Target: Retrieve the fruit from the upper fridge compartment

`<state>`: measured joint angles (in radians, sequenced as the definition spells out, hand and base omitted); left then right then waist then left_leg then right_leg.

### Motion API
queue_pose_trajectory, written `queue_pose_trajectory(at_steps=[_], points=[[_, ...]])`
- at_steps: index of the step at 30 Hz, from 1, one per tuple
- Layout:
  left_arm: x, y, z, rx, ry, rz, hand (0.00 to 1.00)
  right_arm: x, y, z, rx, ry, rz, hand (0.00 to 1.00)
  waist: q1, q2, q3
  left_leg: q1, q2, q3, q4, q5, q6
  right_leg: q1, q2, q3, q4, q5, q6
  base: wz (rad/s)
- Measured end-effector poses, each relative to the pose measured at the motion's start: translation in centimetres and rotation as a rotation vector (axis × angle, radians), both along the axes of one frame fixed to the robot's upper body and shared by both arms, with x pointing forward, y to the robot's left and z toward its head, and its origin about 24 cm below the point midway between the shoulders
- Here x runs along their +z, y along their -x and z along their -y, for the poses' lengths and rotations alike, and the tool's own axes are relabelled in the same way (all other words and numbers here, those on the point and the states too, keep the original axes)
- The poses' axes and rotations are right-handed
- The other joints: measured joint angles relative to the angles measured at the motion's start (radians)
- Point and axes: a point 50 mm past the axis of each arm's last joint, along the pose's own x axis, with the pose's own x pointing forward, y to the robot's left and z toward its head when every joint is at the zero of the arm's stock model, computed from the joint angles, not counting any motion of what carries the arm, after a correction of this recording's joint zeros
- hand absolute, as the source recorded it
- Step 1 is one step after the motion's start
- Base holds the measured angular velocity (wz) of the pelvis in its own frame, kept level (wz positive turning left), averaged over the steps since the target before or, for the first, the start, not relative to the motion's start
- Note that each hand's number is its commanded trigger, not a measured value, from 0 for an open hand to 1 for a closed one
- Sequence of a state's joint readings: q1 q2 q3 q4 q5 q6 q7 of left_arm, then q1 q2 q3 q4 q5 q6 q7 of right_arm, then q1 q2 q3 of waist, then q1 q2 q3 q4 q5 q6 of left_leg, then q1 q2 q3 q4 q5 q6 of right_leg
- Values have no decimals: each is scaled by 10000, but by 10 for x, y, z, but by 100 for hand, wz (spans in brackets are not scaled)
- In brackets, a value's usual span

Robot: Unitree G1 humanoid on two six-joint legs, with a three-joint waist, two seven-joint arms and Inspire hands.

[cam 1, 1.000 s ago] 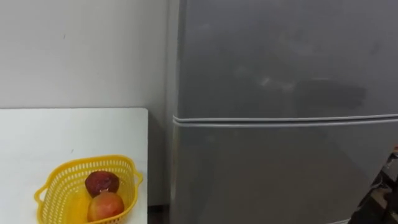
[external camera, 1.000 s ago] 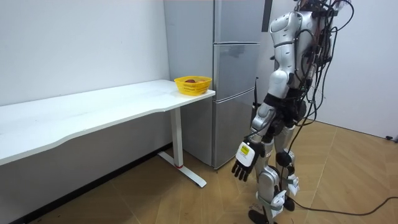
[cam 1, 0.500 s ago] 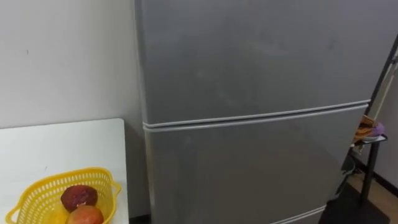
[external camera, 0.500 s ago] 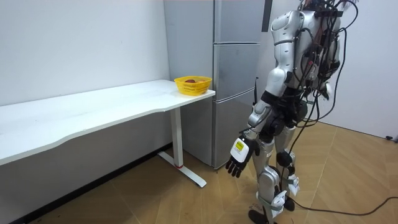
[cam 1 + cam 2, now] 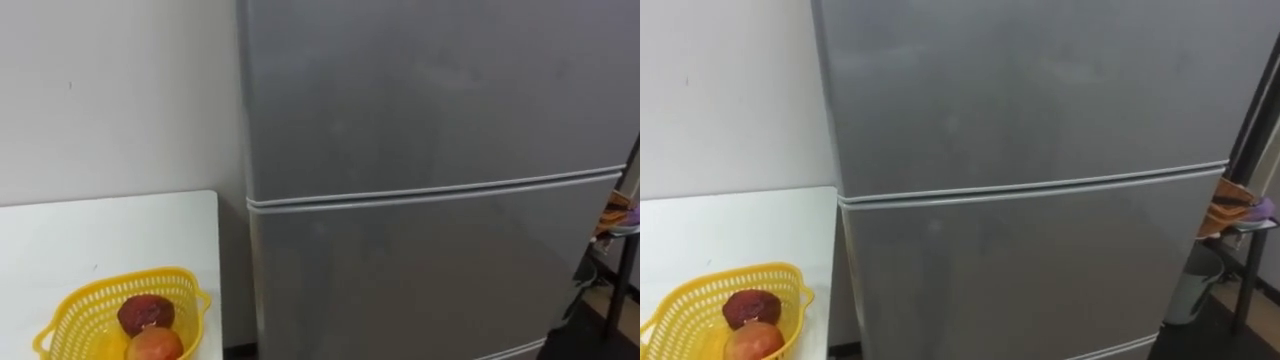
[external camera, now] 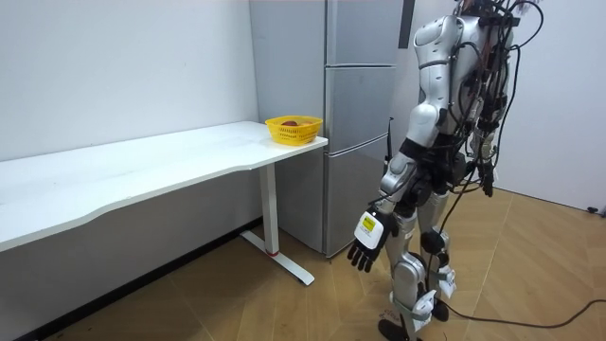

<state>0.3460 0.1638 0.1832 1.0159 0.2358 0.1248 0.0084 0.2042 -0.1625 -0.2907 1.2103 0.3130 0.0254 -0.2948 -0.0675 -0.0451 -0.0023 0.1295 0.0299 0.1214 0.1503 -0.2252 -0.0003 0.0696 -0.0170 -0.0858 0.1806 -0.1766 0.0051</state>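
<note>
A grey fridge stands right in front of me with both doors closed. Its upper door (image 5: 430, 90) meets the lower door (image 5: 420, 270) at a pale seam across the middle. In the room view I stand upright on the wooden floor, close to the fridge (image 6: 358, 123), facing it. My left hand (image 6: 365, 248) hangs low beside my thigh with relaxed fingers and holds nothing.
A white table (image 5: 110, 230) stands left of the fridge against the wall. At its corner is a yellow basket (image 5: 75, 310) holding a dark red fruit (image 5: 145, 312) and an orange-red fruit (image 5: 155, 345). A dark stand with orange and purple items (image 5: 1240, 205) is on the right.
The eye views have shifted sideways, which is the camera's own move. My left hand has swung slightly at my side. The fridge doors stay closed.
</note>
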Motion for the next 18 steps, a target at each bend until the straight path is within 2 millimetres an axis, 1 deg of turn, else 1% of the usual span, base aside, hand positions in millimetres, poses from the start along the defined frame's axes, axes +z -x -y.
queue_pose_trajectory(at_steps=[2, 5, 6, 8, 11, 14, 16, 18], points=[[-2, 2, 6, 66, 179, -101, 0, -3, 0, -6, 804, -495, -185, 0, 104, 80, -19, 33, -6, 1, -2, -4, 3, 12, 0, 9, -94, 6, 10, 0], [-5, 5, 13, 142, 437, -270, 0, -6, -3, -13, 1841, -1068, -541, 0, 280, 175, -12, 41, -6, 23, 10, -9, 4, 51, 0, 5, -80, 7, 11, 0], [-5, 6, 14, 145, 510, -321, 0, -7, -5, -15, 2028, -1154, -589, 0, 312, 186, -10, 41, -5, 6, 16, -9, 4, 66, 0, 5, -79, 7, 11, 0], [-6, 6, 17, -13, 633, -474, 0, -8, -10, -19, 2969, -1441, -720, 0, 503, 218, 6, 44, -4, -8, 30, -9, 4, 107, 1, -7, -93, 6, 10, 2], [-6, 7, 19, -139, 701, -545, 0, -9, -19, -23, 3715, -1715, -641, 0, 553, 210, 15, 41, -19, -157, 69, -9, 4, 147, -24, -131, -135, -3, 16, 12], [-6, 5, 20, -174, 826, -528, 0, -10, -27, -26, 4066, -1956, -453, 0, 661, 213, 16, 28, -24, -218, 88, -9, 4, 179, -39, -217, -136, -5, 17, 9], [-7, 5, 20, -193, 898, -527, 0, -11, -28, -28, 4185, -2098, -392, 0, 726, 212, 17, 14, -31, -286, 98, -9, 4, 198, -47, -271, -139, -8, 20, 10], [-7, 6, 21, -274, 935, -586, 0, -11, -32, -29, 4315, -2174, -302, 0, 753, 217, 31, 5, -46, -352, 125, -9, 4, 231, -71, -355, -158, -9, 21, 9]])
